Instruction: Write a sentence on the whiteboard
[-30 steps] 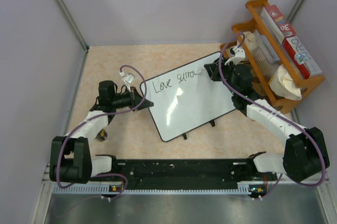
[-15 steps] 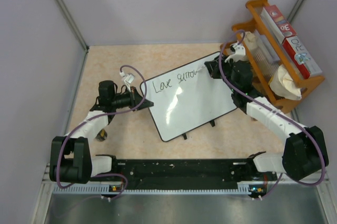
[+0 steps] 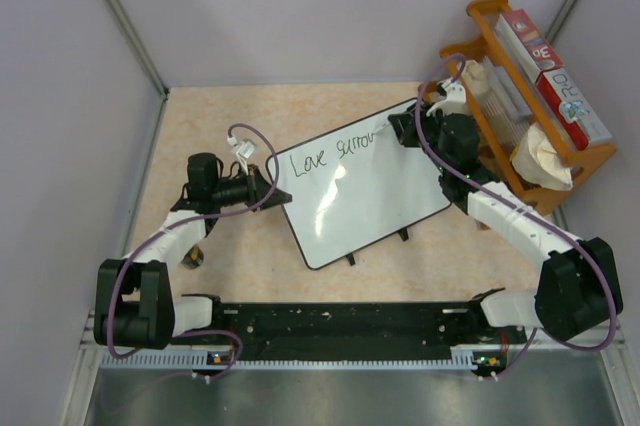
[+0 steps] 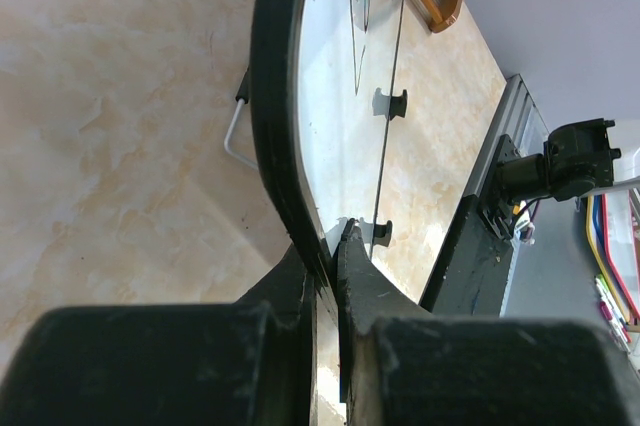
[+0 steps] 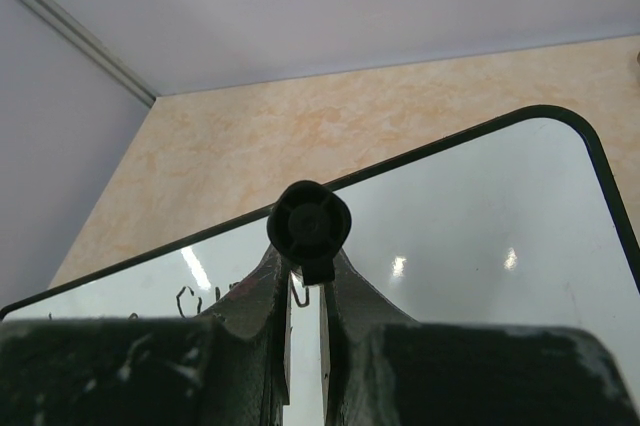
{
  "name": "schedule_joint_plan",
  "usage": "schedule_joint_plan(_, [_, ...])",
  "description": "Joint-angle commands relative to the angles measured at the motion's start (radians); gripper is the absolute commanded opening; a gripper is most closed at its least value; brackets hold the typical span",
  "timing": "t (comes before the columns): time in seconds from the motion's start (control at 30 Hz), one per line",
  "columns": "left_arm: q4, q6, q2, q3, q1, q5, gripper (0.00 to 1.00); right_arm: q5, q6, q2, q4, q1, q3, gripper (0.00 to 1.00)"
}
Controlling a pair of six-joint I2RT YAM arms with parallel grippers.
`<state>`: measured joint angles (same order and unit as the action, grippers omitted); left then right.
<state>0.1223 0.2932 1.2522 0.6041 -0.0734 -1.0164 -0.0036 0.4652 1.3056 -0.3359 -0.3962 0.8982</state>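
The whiteboard (image 3: 365,191) lies tilted on the tan table, with black handwriting near its upper edge. My left gripper (image 3: 268,184) is shut on the board's left corner; in the left wrist view its fingers (image 4: 325,256) pinch the black frame (image 4: 275,96) edge-on. My right gripper (image 3: 398,132) is shut on a black marker (image 5: 309,225) and holds it over the board's upper right part, at the end of the writing. In the right wrist view the marker's round black cap end faces the camera above the glossy board (image 5: 480,236). The tip is hidden.
An orange wooden rack (image 3: 540,96) with boxes and a white cloth stands at the back right, close behind my right arm. Grey walls close in the table on both sides. The black base rail (image 3: 340,321) runs along the near edge.
My right gripper with the marker has shifted slightly up and to the right along the writing line. The left arm and the board have not moved.
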Motion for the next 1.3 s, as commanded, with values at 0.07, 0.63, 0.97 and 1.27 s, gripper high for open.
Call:
schedule_joint_plan(0.07, [-0.015, -0.247, 0.013, -0.015, -0.029, 0.122, 0.00, 0.007, -0.005, 0.001, -0.026, 0.013, 0.022, 0.00])
schedule_joint_plan(0.63, [-0.016, -0.247, 0.013, -0.012, -0.029, 0.122, 0.00, 0.008, 0.000, -0.016, -0.017, 0.011, -0.039, 0.00])
schedule_joint_plan(0.97, [-0.019, -0.244, 0.009, -0.012, -0.031, 0.122, 0.00, 0.007, -0.003, -0.042, -0.006, 0.011, -0.056, 0.00])
schedule_joint_plan(1.27, [-0.016, -0.244, 0.009, -0.013, -0.031, 0.124, 0.00, 0.016, -0.011, -0.065, -0.002, 0.011, -0.070, 0.00])
